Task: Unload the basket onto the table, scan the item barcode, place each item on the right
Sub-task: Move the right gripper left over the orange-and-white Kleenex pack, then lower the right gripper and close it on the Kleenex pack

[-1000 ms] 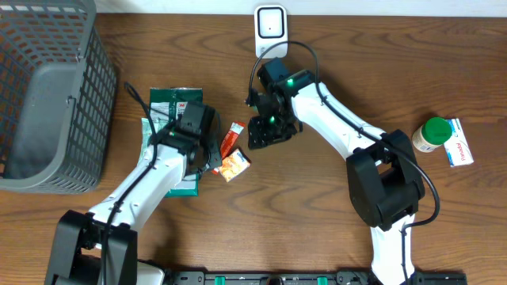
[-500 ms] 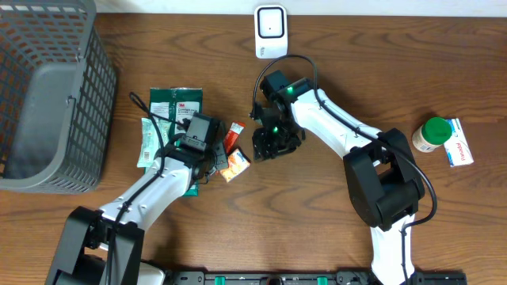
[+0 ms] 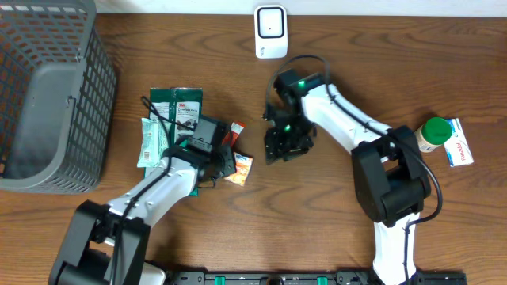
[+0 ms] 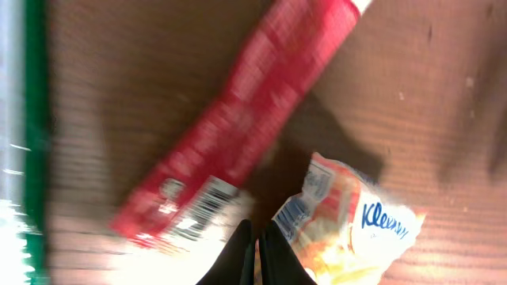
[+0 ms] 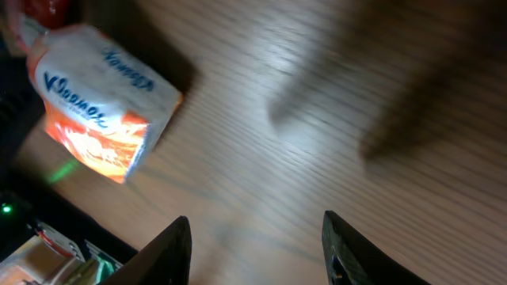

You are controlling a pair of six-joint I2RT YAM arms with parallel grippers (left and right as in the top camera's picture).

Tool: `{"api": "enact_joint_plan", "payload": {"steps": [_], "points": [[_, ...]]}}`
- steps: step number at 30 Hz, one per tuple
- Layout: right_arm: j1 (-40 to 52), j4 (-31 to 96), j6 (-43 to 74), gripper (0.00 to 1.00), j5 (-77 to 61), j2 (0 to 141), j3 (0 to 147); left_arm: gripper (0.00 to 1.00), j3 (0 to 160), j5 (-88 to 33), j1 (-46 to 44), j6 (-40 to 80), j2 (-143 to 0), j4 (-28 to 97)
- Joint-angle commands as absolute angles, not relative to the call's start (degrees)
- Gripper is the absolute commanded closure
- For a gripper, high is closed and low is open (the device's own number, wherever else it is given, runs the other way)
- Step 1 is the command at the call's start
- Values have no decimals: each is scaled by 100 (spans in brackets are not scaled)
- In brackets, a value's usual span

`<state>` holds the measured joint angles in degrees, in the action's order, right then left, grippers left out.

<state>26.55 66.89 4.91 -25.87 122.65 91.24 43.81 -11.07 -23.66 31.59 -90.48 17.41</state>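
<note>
A small orange-and-white Kleenex tissue pack [image 3: 240,169] lies on the wooden table, also seen in the left wrist view [image 4: 360,229] and the right wrist view [image 5: 95,99]. Just above it lies a red stick packet [image 3: 233,134] whose barcode end [image 4: 202,207] faces the left wrist camera. My left gripper [image 3: 225,163] [image 4: 254,237] is shut on the edge of the tissue pack. To the right of the tissue pack, my right gripper [image 3: 282,147] [image 5: 257,241] hangs open over bare wood. The white scanner [image 3: 270,31] stands at the table's back edge.
Green packets [image 3: 176,107] lie under and beside the left arm. A dark mesh basket [image 3: 47,95] fills the left side. A green-lidded bottle [image 3: 432,134] and a white box [image 3: 459,142] sit at the far right.
My left gripper has slid right and forward, staying shut, and the tissue pack has shifted slightly with it. My right gripper has drawn away to the right and forward, opening a little.
</note>
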Motion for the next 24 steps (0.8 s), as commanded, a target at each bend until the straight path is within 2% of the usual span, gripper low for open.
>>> {"api": "enact_joint_plan", "payload": {"steps": [1,11,20,24], "points": [[2375,6873,235,51,-2646,12298,9094,92,4296,-1249,-2596,3454,-9247,1712],[1612,7317,-272,52,-2945,12296,9094,92,4303,-1374,-3376,3765,-9389,486],[1125,7712,-972,54,-3684,12289,9094,92,4539,-1260,-3398,3717,-9389,440],[1164,7714,-996,59,-3883,12289,8986,92,4541,-1221,-3395,3719,-9389,534]]}}
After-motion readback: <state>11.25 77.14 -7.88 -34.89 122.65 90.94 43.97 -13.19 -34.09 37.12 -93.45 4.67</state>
